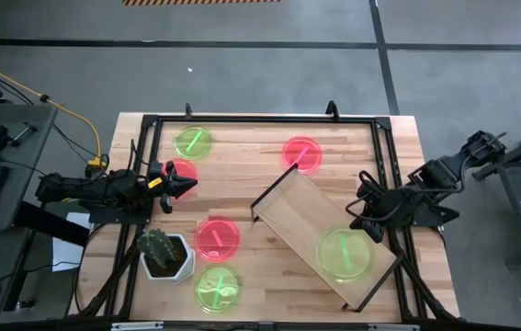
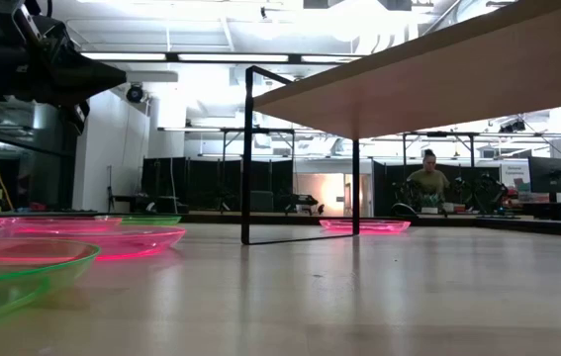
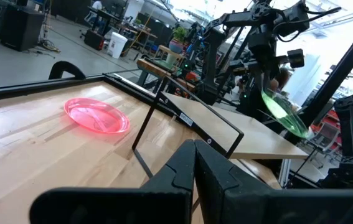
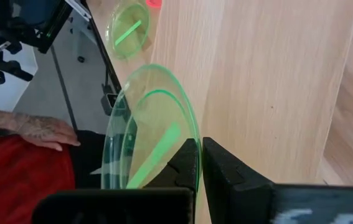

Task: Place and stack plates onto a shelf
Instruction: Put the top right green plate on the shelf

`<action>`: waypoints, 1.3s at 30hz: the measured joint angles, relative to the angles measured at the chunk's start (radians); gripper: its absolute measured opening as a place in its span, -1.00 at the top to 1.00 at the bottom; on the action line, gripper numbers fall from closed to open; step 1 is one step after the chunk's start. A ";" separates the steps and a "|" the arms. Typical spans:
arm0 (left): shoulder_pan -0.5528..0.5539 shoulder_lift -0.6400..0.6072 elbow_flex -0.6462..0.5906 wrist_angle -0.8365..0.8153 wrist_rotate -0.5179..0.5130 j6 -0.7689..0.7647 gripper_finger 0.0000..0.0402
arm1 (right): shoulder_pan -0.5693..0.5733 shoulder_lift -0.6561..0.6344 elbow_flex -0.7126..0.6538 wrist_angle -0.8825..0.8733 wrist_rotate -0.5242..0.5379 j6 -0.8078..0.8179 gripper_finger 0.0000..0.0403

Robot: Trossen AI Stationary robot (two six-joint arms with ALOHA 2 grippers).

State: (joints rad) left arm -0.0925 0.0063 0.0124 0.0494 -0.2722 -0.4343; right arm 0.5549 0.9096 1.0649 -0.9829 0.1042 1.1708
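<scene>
The shelf [image 1: 308, 219] lies slantwise across the table's middle-right, a light-wood board on thin dark end frames. My right gripper [image 1: 363, 228] is shut on a green plate [image 1: 345, 253] over the shelf's near-right end. My left gripper [image 1: 179, 188] hovers shut above the table's left side, over a pink plate [image 1: 183, 169] that rests flat on the table. Other plates lie flat on the table: green [image 1: 193, 142] far left, pink [image 1: 301, 154] far middle, pink [image 1: 216, 237] and green [image 1: 216, 288] near the front. The left wrist view shows the far pink plate [image 3: 96, 115] and the shelf [image 3: 226, 127]. My right gripper [image 4: 200, 146] pinches the green plate's rim [image 4: 182, 140] between its two fingers, on the side toward the table's far edge. The fingers come from the right, slanting down. The plate [image 3: 284, 112] hangs tilted below them over the shelf board [image 4: 269, 81]. Whether its low rim touches the board, I cannot tell.
A white pot with a cactus [image 1: 164, 253] stands near the table's front left, beside the near plates. A black frame [image 1: 260, 119] runs around the tabletop. A person's hand [image 4: 39, 130] and red sleeve show off the table in the right wrist view. The shelf's far-left part [image 1: 283, 202] is bare.
</scene>
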 joint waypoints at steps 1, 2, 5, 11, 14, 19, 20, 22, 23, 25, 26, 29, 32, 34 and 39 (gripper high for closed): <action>0.000 0.000 0.000 0.000 0.000 0.000 1.00 | 0.002 0.000 0.000 -0.003 0.000 0.000 1.00; 0.000 0.000 0.000 0.000 0.000 0.000 1.00 | 0.005 0.000 0.000 -0.005 0.000 0.000 1.00; 0.000 0.000 0.000 0.000 0.000 0.000 1.00 | 0.010 0.000 0.000 -0.012 0.000 0.000 1.00; 0.000 0.000 0.000 0.000 0.000 0.000 1.00 | 0.010 0.000 0.000 -0.023 0.000 -0.001 1.00; 0.000 0.000 0.000 0.000 0.000 0.000 1.00 | 0.010 0.000 0.000 -0.023 -0.003 -0.005 1.00; 0.000 0.000 0.000 0.000 0.000 0.000 1.00 | 0.021 0.000 0.000 -0.049 -0.008 -0.001 1.00; 0.000 0.000 0.000 0.000 0.000 0.000 1.00 | 0.027 0.000 0.000 -0.057 -0.008 0.003 1.00; 0.000 0.000 0.000 0.000 0.000 0.000 1.00 | 0.042 0.000 0.000 -0.068 -0.008 0.020 1.00; 0.000 0.000 0.000 0.000 0.000 0.000 1.00 | 0.050 0.000 0.000 -0.074 -0.008 0.029 1.00; 0.000 0.000 0.000 0.000 0.000 0.000 1.00 | 0.067 0.000 0.000 -0.079 -0.001 0.042 1.00; 0.000 0.000 0.000 0.000 0.000 0.000 1.00 | 0.074 0.000 0.000 -0.080 0.005 0.050 1.00; 0.000 0.000 0.000 0.000 0.000 0.000 1.00 | 0.094 0.000 0.000 -0.098 0.036 0.077 1.00; 0.000 0.000 0.000 0.000 0.000 0.000 1.00 | 0.111 0.000 0.000 -0.112 0.073 0.092 1.00; 0.000 0.000 0.000 0.000 0.000 0.000 1.00 | 0.117 0.000 0.000 -0.120 0.085 0.094 1.00; 0.000 0.000 0.000 0.000 0.000 0.000 1.00 | 0.117 0.002 0.000 -0.158 0.078 0.117 1.00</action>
State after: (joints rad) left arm -0.0923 0.0065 0.0126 0.0492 -0.2722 -0.4343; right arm 0.6715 0.9121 1.0649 -1.1406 0.1826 1.2877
